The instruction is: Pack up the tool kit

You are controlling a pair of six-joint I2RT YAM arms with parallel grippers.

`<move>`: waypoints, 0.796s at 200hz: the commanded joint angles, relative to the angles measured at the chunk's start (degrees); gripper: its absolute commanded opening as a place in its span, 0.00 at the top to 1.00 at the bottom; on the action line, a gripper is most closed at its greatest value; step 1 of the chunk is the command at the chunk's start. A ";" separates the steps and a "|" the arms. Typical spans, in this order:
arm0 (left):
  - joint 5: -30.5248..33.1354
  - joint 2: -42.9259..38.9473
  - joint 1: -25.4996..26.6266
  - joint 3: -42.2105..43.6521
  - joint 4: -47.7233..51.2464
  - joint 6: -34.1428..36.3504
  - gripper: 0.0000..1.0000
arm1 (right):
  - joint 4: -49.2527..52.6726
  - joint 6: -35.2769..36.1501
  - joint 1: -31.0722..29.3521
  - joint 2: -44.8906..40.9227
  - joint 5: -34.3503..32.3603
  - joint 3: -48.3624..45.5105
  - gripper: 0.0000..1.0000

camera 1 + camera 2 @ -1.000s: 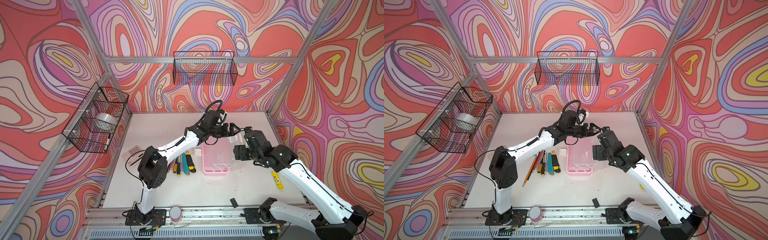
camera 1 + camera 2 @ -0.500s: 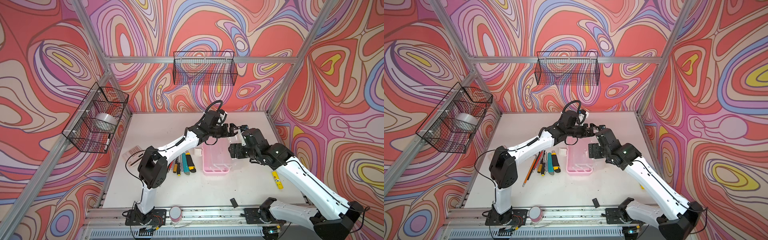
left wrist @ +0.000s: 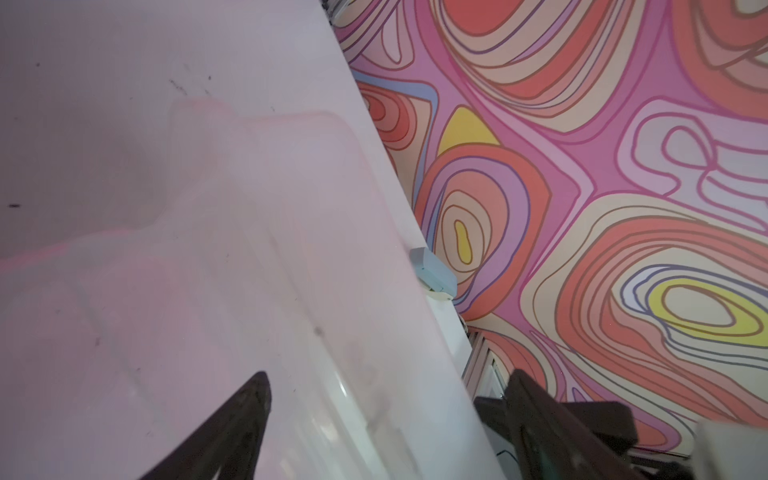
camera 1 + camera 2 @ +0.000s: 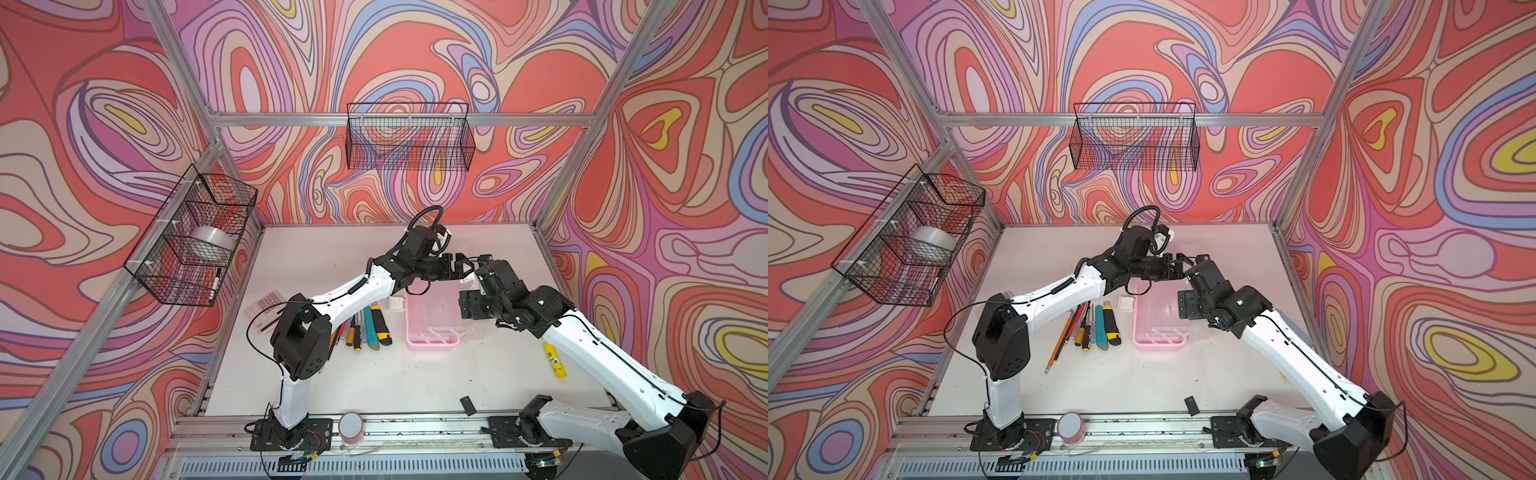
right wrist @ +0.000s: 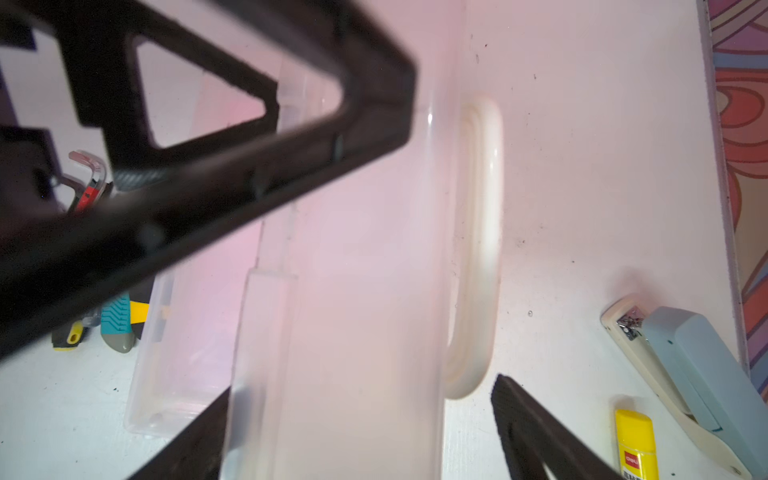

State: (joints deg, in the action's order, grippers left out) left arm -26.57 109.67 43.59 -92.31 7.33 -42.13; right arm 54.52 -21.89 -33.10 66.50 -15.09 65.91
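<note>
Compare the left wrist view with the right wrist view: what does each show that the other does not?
Only the left wrist view: the left claw, its two fingertips apart.
Only the right wrist view: the box's white handle, the yellow glue stick, the teal utility knife, the right claw, open, and a black finger crossing the picture, apparently the left claw's.
Both: the clear lid between the fingertips, the white table, the patterned wall (a mere strip in the right wrist view), and the grey-blue stapler, of which the left wrist view shows one end.
</note>
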 commanded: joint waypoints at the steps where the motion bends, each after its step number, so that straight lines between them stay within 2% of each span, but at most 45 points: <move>1: 2.62 -5.90 -1.49 5.18 1.24 1.95 0.11 | 0.08 -0.67 -0.21 -0.23 -1.10 -0.87 0.06; 26: 5.91 -12.37 -2.36 10.52 3.47 4.47 0.10 | -0.95 -0.61 -0.24 0.02 -0.29 -1.14 0.07; 51: 13.80 -18.47 -2.55 14.43 10.58 9.27 0.09 | -1.42 -0.35 -0.20 0.70 -0.02 -0.92 0.07; 75: 19.15 -22.75 -3.09 19.74 15.04 10.23 0.11 | -1.25 -0.09 -0.21 0.85 -0.11 -0.44 0.07; 120: 20.33 -26.42 -2.71 31.21 13.96 6.85 0.25 | -1.06 -0.52 -0.21 0.73 -0.24 -0.75 0.07; 141: 22.13 -25.85 -2.07 34.04 13.26 5.95 0.32 | -1.61 -1.12 -0.20 0.80 0.62 -1.39 0.07; 159: 22.65 -24.76 -1.93 35.59 11.55 5.15 0.33 | -1.95 -1.40 -0.21 0.74 0.88 -1.72 0.07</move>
State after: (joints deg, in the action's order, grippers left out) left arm -6.48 83.96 41.25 -57.82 19.97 -35.42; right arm 53.32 -22.26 -33.10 67.20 -14.96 65.28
